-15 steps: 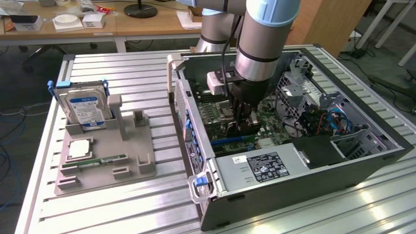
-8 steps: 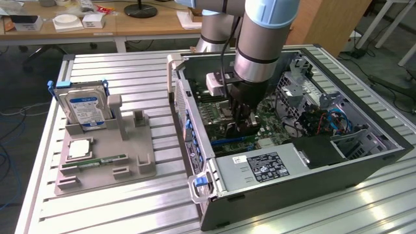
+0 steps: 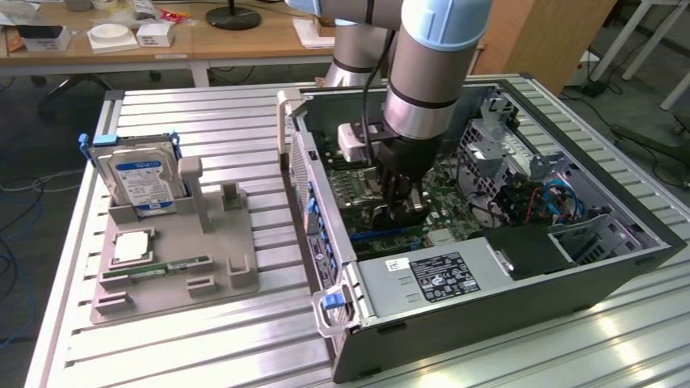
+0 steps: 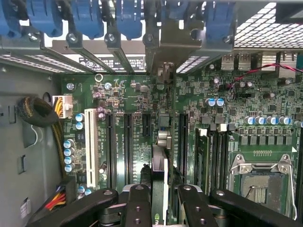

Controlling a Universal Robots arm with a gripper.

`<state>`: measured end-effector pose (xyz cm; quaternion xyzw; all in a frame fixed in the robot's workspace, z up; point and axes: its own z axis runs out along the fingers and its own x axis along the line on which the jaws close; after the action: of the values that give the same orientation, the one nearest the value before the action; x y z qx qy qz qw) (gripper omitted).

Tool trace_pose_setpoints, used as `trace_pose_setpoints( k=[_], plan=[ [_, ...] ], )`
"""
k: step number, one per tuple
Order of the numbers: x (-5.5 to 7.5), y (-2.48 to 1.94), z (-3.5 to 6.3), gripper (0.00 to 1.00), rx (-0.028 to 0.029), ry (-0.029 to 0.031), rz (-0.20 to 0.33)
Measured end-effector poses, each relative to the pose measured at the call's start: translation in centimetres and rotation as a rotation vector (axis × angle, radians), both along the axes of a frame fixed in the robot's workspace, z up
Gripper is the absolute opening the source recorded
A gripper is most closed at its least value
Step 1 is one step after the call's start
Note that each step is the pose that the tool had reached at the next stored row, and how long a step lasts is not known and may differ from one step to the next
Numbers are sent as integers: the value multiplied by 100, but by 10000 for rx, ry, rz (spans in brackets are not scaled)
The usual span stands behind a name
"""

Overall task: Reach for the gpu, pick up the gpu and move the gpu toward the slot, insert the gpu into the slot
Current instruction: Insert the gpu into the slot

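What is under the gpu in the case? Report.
The green motherboard with its long black slots lies below the gpu, held edge-on in the gripper. The spot directly beneath the card is covered, so its seating cannot be told.

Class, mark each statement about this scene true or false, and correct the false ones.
1. The gripper is down inside the open computer case. True.
2. The hard drive lies flat inside the case. False: the hard drive stands upright in the grey holder, outside the case on the exterior view's left.
3. The gpu sits edge-on between the gripper's fingers, over the motherboard. True.
4. The memory stick is plugged into the motherboard. False: the memory stick lies flat on the grey holder.
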<state>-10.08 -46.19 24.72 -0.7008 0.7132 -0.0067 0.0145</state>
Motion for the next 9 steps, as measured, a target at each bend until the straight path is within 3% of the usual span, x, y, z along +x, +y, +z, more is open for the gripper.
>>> trace_pose_setpoints(
  k=[9],
  plan=[
    [-17,33,-18,27,-2,1,1]
  ],
)
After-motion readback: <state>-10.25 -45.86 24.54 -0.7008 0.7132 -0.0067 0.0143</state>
